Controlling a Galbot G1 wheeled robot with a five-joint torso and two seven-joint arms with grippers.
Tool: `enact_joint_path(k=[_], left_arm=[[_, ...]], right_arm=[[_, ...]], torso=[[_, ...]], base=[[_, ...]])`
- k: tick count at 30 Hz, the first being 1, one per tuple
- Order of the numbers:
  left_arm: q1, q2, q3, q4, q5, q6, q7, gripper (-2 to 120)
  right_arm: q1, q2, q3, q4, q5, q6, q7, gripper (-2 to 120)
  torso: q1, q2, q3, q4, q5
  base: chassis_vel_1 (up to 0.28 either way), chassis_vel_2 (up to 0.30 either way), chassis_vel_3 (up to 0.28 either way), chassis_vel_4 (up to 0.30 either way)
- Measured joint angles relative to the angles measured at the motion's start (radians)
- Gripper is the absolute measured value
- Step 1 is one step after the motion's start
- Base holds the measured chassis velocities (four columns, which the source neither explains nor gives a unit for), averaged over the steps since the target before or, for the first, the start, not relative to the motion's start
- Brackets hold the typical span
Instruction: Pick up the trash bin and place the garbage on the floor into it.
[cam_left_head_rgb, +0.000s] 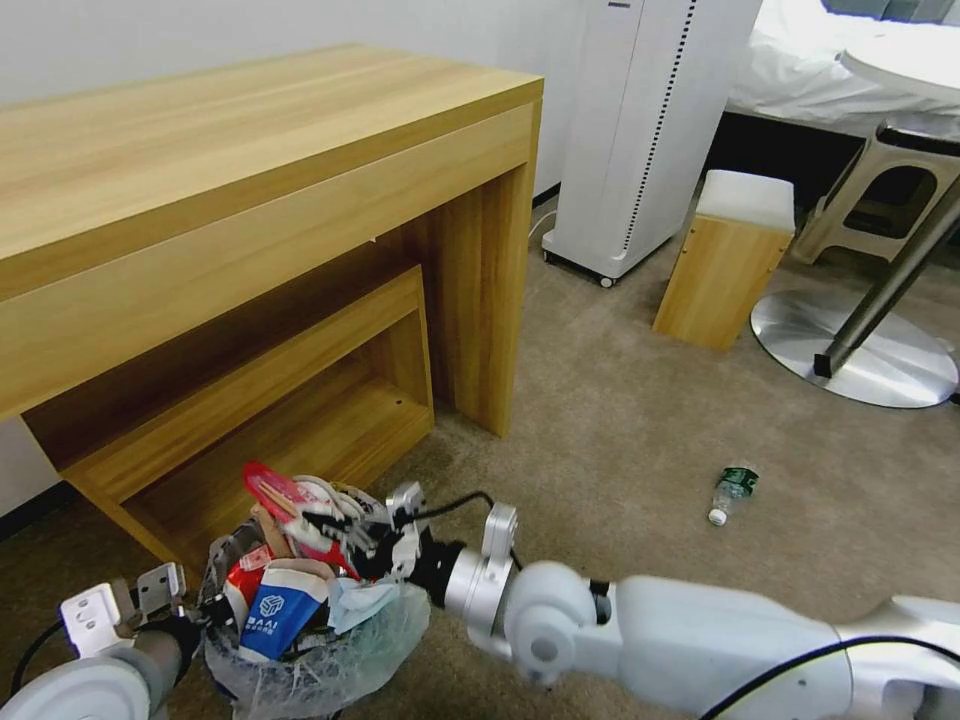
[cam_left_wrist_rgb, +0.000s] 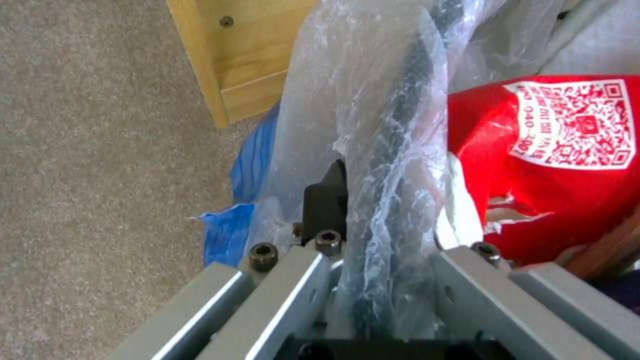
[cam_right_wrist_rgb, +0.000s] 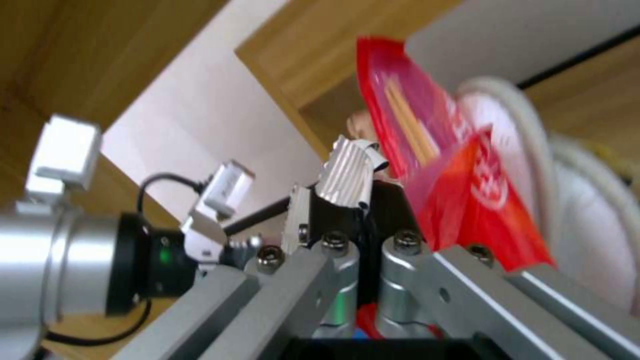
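Observation:
The trash bin (cam_left_head_rgb: 320, 665), lined with crinkled clear plastic, is at the lower left of the head view, heaped with garbage: a blue-and-white paper cup (cam_left_head_rgb: 275, 610), red packets and a white slipper (cam_left_head_rgb: 335, 495). My left gripper (cam_left_head_rgb: 205, 610) is shut on the bin's dark, plastic-wrapped rim (cam_left_wrist_rgb: 400, 125), beside a red printed packet (cam_left_wrist_rgb: 533, 175). Over the heap, my right gripper (cam_left_head_rgb: 350, 535) is shut beside a red wrapper (cam_left_head_rgb: 280, 495) that stands tilted upward. A clear green-labelled bottle (cam_left_head_rgb: 733, 492) lies on the beige floor (cam_left_head_rgb: 620, 430) to the right.
A wooden desk (cam_left_head_rgb: 250, 150) with a low shelf stands right behind the bin. A white appliance (cam_left_head_rgb: 640, 130), a white-topped wooden box (cam_left_head_rgb: 725, 260) and a round metal table base (cam_left_head_rgb: 860, 350) are farther back on the right. Open carpet surrounds the bottle.

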Motion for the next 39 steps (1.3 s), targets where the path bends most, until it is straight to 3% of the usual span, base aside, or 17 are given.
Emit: enact_joint_path(k=[25,32,37,39], left_arm=[[0.021,-0.016,0.002,-0.020,0.017,0.003,0.006,0],[0.013,-0.019,0.011,-0.020,0.019,0.006,0.007,0],[0.011,-0.020,0.014,-0.018,0.020,0.007,0.007,0],[0.010,-0.020,0.015,-0.015,0.021,0.009,0.006,0]], right_arm=[[-0.030,0.063,-0.030,-0.037,-0.022,-0.055,0.109,0],[-0.010,0.049,-0.036,-0.031,-0.025,-0.078,0.085,28],[-0.003,0.056,-0.039,-0.033,-0.027,-0.081,0.079,41],[0.004,0.067,-0.037,-0.038,-0.028,-0.081,0.079,52]], torso=[[0.000,0.000,0.000,0.0001,0.0001],[0.000,0.000,0.000,0.0000,0.0001],[0.000,0.000,0.000,0.0000,0.0001],[0.000,0.000,0.000,0.0001,0.0001]], base=[[0.000,0.000,0.000,0.000],[0.000,0.000,0.000,0.000],[0.000,0.000,0.000,0.000],[0.000,0.000,0.000,0.000]])
